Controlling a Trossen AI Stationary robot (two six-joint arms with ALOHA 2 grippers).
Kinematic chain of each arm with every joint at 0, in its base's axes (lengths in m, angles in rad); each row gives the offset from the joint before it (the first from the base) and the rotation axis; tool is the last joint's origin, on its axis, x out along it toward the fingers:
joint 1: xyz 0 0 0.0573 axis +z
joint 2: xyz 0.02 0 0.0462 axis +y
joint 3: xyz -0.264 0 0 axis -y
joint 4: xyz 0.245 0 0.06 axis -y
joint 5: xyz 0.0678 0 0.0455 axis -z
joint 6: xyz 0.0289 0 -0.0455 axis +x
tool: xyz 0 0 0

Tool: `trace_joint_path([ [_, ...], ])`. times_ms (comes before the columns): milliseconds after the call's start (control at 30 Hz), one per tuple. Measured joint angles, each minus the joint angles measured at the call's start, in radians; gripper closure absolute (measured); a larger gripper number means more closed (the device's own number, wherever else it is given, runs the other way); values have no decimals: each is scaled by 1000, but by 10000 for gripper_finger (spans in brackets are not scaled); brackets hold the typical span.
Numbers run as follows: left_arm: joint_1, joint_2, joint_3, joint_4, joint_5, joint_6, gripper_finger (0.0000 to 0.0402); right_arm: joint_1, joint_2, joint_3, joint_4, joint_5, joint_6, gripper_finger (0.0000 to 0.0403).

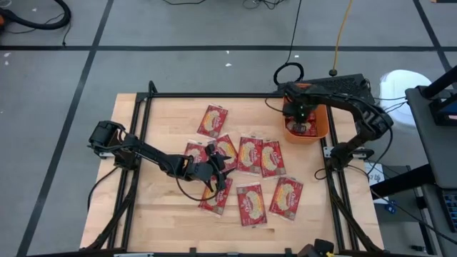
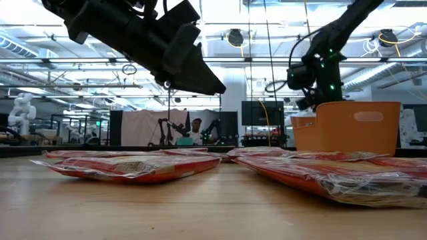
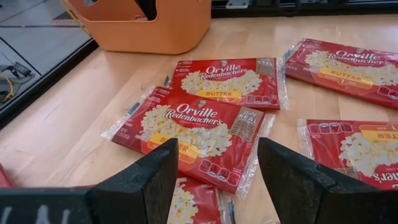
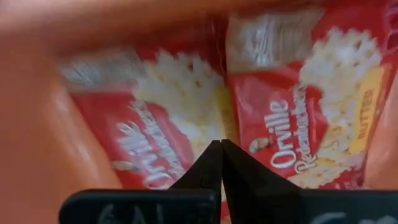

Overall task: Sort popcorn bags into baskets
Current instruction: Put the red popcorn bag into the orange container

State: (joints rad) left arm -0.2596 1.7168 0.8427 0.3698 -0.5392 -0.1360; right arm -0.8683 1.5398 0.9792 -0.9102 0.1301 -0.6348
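Observation:
Several red popcorn bags lie flat on the wooden table, among them one (image 1: 213,120) at the far side, a pair (image 1: 260,155) in the middle and one (image 1: 288,196) nearer the front. My left gripper (image 3: 217,180) hovers open over the middle bags (image 3: 193,127), with nothing between its fingers. The orange basket (image 1: 319,127) stands at the far right. Two bags (image 4: 155,124) (image 4: 311,124) lie side by side on its floor. My right gripper (image 4: 221,146) points down into the basket, shut and empty, above those two bags.
A black frame (image 1: 214,95) runs around the tabletop. In the low view the basket (image 2: 353,127) stands behind the flat bags (image 2: 133,167), and my left arm (image 2: 167,47) hangs over the table's left half. Bare wood shows along the table's left side (image 1: 153,207).

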Motion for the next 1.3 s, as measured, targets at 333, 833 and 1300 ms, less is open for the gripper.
trace_joint_path([
  [333, 0, 0, 0, 0, 0, 0, 179, -1, 0, -109, 185, 164, 30, 403],
  [833, 0, 0, 0, 0, 0, -27, 179, 6, -13, -109, 205, 215, 42, 403],
  [1300, -4, 0, 0, 0, 0, -23, 179, -21, -14, -109, 188, 196, 1, 403],
])
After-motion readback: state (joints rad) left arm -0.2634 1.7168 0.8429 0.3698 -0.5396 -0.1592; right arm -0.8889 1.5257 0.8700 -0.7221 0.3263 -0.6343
